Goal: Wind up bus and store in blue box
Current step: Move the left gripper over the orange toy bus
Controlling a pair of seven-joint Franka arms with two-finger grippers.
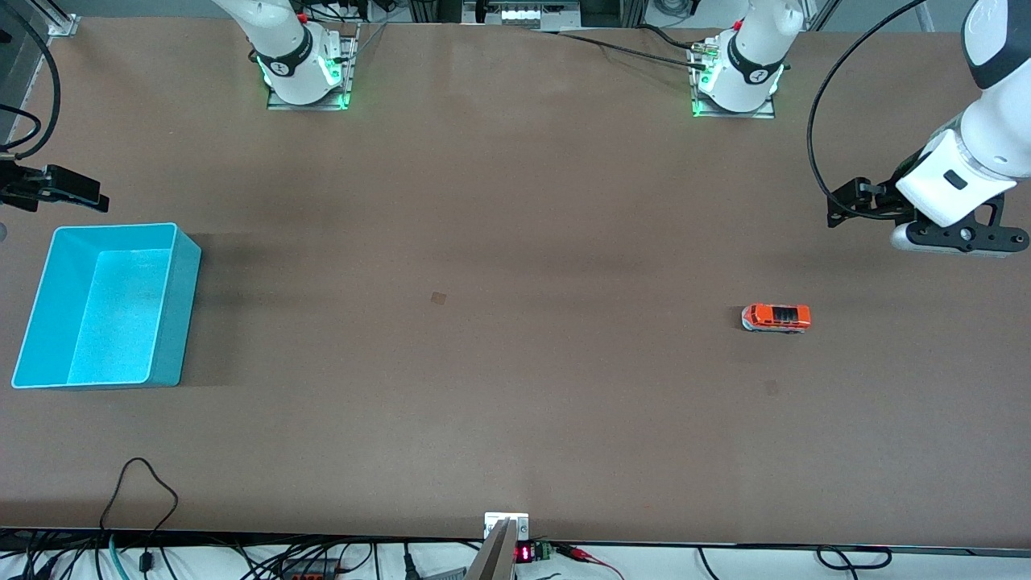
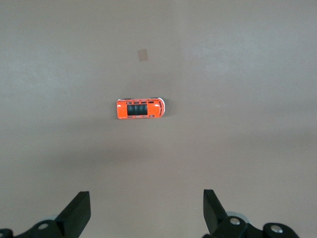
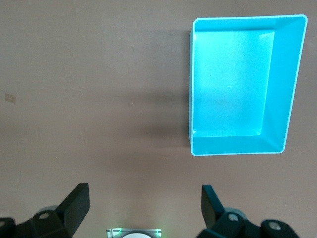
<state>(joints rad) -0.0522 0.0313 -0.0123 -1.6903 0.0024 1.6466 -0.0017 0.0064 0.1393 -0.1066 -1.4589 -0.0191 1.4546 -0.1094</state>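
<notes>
Empty light cyan-blue rectangular plastic box [image 1: 173, 322] sits at the right arm's end, small orange-red toy bus [image 1: 776, 317] at the left arm's end – left gripper [image 2: 146, 210] and right gripper [image 3: 144, 206] both wide, empty, aloft – advise descending squarely over the bus's striped sides.

Orange bus [image 1: 776, 317] upright on table, cyan blue box [image 1: 165, 322] well apart.

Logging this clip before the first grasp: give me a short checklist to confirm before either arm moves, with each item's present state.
1. Bus upright on its wheels on the table: ok.
2. Nothing touching or crowding the bus: ok.
3. Left gripper open, up above the table at its own arm's end: ok.
4. Right gripper open, up by the blue box: ok.
5. Blue box empty, opening up: ok.
6. Bus wound up: cannot tell.
</notes>
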